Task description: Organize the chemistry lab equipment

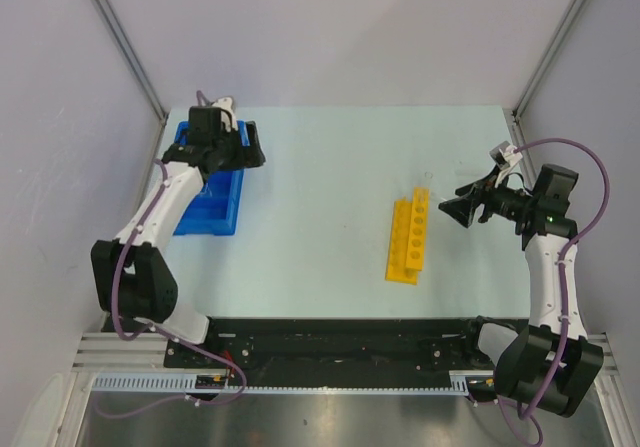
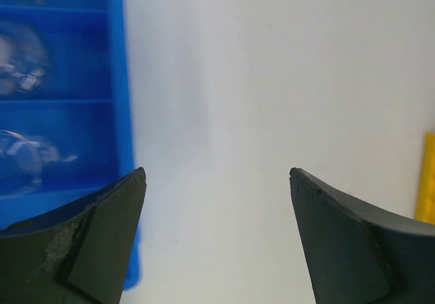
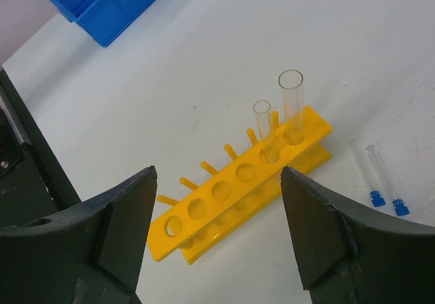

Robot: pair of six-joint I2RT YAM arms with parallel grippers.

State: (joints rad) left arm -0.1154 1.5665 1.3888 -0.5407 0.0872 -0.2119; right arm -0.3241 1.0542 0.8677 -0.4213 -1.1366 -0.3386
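The blue compartmented tray [image 1: 215,207] lies at the table's left; in the left wrist view [image 2: 117,79] its compartments hold small clear glass flasks [image 2: 27,158]. My left gripper [image 1: 252,145] hangs open and empty over the tray's far right edge, its jaws [image 2: 217,175] spread above bare table. The yellow tube rack [image 1: 410,237] lies right of centre. In the right wrist view the rack [image 3: 314,124] holds two upright clear tubes [image 3: 292,107] at one end. Two blue-tipped droppers [image 3: 375,175] lie beside it. My right gripper [image 1: 455,207] is open and empty to the right of the rack [image 3: 217,171]. The slide is out of view.
The pale table [image 1: 330,187] is boxed in by grey walls with metal corner posts [image 1: 130,47]. The arm bases and a black rail [image 1: 330,342] run along the near edge. The far blue tray also shows in the right wrist view [image 3: 102,5].
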